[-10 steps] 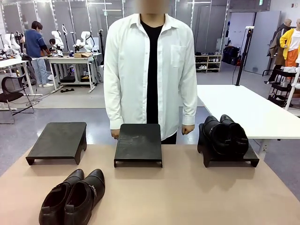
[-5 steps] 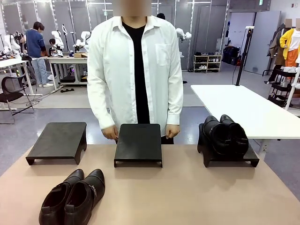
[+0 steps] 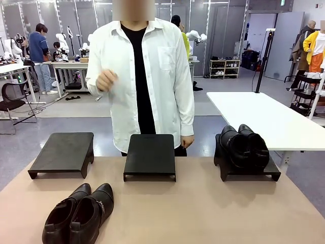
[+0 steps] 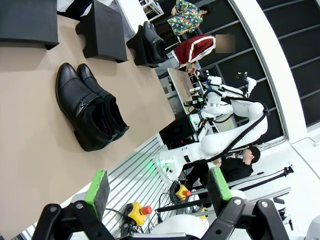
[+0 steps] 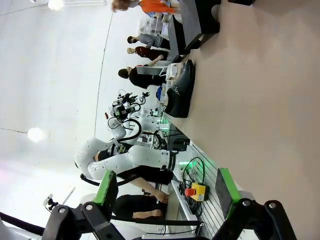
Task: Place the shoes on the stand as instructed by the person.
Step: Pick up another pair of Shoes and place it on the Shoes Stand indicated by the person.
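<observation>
Behind middle stand (image 3: 150, 156), person (image 3: 137, 76) shifted left; hand (image 3: 106, 80), low before, now raised at chest. Probably instruction starts, no stand shown yet. Front-left on table (image 3: 213, 213), loose shoes (image 3: 81, 216) wait; other pair (image 3: 244, 147) on right stand (image 3: 251, 173). Both empty, spread apart: left claw (image 4: 157, 187), right claw (image 5: 167, 192).

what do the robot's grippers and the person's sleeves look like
The left gripper and right gripper match: black linkage jaws with round pivot bolts, tipped with bright green pads. The person wears a white button shirt with a chest pocket, unbuttoned over a black T-shirt; its long sleeves reach the wrists.
</observation>
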Tool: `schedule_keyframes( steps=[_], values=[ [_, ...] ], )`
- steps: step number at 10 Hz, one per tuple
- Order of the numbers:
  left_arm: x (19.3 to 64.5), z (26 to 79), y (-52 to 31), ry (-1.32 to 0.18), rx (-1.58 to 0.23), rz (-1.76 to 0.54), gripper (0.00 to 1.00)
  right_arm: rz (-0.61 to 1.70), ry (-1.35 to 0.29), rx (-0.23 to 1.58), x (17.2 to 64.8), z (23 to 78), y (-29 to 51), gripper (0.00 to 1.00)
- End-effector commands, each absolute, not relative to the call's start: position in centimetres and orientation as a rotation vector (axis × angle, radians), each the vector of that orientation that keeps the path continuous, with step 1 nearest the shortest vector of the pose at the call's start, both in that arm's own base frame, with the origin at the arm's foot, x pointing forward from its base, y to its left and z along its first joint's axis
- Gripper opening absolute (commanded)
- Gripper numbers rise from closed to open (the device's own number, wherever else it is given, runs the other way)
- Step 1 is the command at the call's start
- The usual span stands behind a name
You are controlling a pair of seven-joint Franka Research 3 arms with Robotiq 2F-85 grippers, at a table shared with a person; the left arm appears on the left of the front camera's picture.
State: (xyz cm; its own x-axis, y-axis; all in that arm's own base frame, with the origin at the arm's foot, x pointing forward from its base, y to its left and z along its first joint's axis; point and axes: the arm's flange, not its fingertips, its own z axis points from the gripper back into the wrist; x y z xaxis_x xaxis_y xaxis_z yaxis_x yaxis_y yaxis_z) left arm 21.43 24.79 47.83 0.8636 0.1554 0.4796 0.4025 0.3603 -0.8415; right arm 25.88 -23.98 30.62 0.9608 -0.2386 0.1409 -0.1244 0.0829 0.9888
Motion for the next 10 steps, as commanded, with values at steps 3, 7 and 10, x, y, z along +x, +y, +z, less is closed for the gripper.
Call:
schedule_keyframes(
  steps=[3, 7, 10],
  values=[
    [21.29, 47.97, 24.92, -0.545, -1.214, -0.184, 1.00, -0.084, -0.310, 1.480, 25.71, 30.86, -23.67, 1.00],
    [21.29, 47.97, 24.92, -0.545, -1.214, -0.184, 1.00, -0.084, -0.310, 1.480, 25.71, 30.86, -23.67, 1.00],
    [21.29, 47.97, 24.92, -0.545, -1.214, -0.184, 1.00, -0.084, -0.310, 1.480, 25.71, 30.86, -23.67, 1.00]
  ],
)
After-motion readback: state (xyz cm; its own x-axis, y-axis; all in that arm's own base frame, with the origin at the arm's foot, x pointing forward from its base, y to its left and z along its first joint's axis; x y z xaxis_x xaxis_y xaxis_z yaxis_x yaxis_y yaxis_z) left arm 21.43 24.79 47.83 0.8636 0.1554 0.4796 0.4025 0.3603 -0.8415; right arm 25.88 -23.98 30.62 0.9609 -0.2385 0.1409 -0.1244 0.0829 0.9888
